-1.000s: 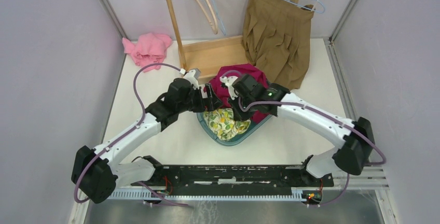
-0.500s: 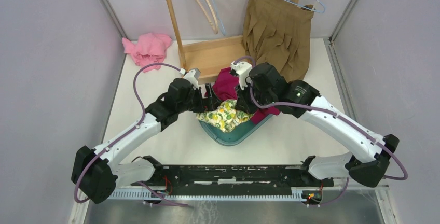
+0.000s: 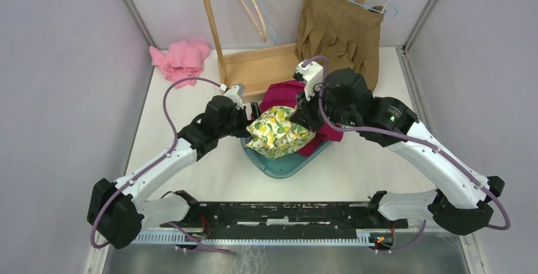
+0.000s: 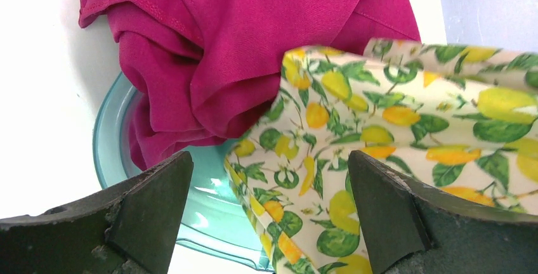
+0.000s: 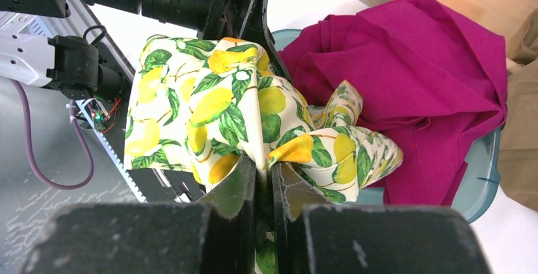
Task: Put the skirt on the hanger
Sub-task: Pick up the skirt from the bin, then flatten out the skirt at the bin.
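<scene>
**Pick-up step, with the hanging not yet begun**

The table carries a wooden rack at the middle of its far edge. A brown skirt already hangs from the rack's right side, and an empty wooden hanger hangs from its left. Just nearer than the rack, around the table's middle, sits the only container, a teal basin. A magenta garment fills the basin's far half and spills over the rim.

The lemon-print skirt is bunched above the basin's near half (its lower folds may touch inside; I cannot tell). The right gripper is clamped tight on a fold of it. The left gripper has its jaws spread wide, with the skirt's edge between them but nothing gripped.

The skirt looks to be on its way out of the basin. Next, I judge, the left gripper should close on the waistband so the cloth can be spread and carried to the empty hanger.
</scene>
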`<state>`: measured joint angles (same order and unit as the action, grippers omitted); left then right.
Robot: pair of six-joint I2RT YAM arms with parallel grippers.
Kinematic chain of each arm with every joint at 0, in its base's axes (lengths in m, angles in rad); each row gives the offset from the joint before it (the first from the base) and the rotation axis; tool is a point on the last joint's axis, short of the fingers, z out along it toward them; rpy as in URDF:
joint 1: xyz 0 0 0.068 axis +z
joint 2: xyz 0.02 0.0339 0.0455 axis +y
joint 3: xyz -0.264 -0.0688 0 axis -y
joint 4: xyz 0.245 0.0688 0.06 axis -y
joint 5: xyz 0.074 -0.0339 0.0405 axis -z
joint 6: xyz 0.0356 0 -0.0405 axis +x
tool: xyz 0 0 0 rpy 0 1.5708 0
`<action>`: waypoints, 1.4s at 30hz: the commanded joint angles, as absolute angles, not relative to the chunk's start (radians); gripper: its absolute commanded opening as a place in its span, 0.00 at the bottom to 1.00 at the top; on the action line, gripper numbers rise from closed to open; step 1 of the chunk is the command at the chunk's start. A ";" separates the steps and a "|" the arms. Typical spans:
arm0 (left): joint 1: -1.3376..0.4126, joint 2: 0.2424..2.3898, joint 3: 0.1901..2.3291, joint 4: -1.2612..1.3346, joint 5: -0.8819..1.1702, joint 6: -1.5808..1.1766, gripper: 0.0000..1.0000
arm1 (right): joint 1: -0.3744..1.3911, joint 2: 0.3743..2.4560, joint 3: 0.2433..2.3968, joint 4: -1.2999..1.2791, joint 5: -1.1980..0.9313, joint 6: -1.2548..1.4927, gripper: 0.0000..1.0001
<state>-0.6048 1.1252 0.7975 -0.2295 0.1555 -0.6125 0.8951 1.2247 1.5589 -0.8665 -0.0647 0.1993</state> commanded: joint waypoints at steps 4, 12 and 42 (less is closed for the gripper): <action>-0.611 1.103 0.810 -0.202 0.134 -0.601 0.99 | 0.900 1.229 1.659 -0.760 -0.037 0.165 0.01; -0.611 1.093 0.803 -0.204 0.130 -0.601 0.99 | 0.900 1.262 1.701 -0.732 -0.040 0.160 0.01; -0.611 1.072 0.790 -0.206 0.141 -0.587 0.99 | 0.871 1.321 1.661 -0.607 0.089 0.139 0.01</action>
<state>-0.6048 1.0908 0.7948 -0.2306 0.1333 -0.6113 0.8867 1.3220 1.6741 -0.7044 0.0658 0.1429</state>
